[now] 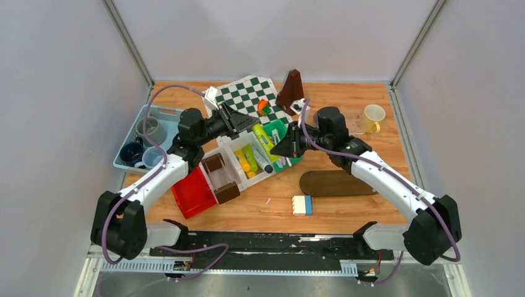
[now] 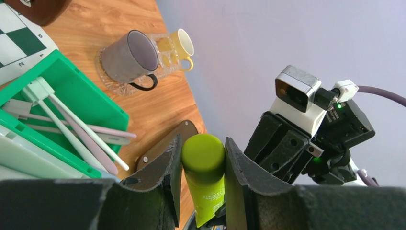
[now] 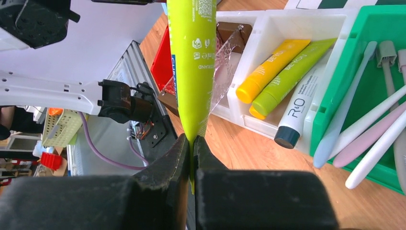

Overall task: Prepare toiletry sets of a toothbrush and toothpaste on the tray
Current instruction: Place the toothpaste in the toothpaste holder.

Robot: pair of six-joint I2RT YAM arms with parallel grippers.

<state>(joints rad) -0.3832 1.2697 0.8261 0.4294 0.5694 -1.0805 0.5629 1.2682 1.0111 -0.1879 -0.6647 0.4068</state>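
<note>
A lime green toothpaste tube point(image 1: 263, 138) hangs between both grippers above the white organiser point(image 1: 230, 148). My left gripper point(image 2: 203, 143) is shut on its round cap end point(image 2: 204, 158). My right gripper point(image 3: 192, 143) is shut on the flat crimped tail of the same tube point(image 3: 191, 62). Whitish and pink toothbrushes point(image 3: 373, 120) lie in the green bin point(image 2: 72, 81). The light blue tray point(image 1: 166, 112) at the left holds a grey mug point(image 1: 151, 130), a dark blue mug point(image 1: 132, 153) and a light blue mug point(image 1: 153, 158).
Yellow point(image 3: 270, 67), green point(image 3: 287, 72) and white point(image 3: 299, 112) tubes lie in the organiser. A grey mug point(image 2: 129, 57) and pale yellow mug point(image 1: 373, 116) stand far right. Chessboard point(image 1: 251, 93), brown wedge point(image 1: 291, 90), red bin point(image 1: 193, 192), dark oval board point(image 1: 337, 182), blue-white block point(image 1: 303, 205).
</note>
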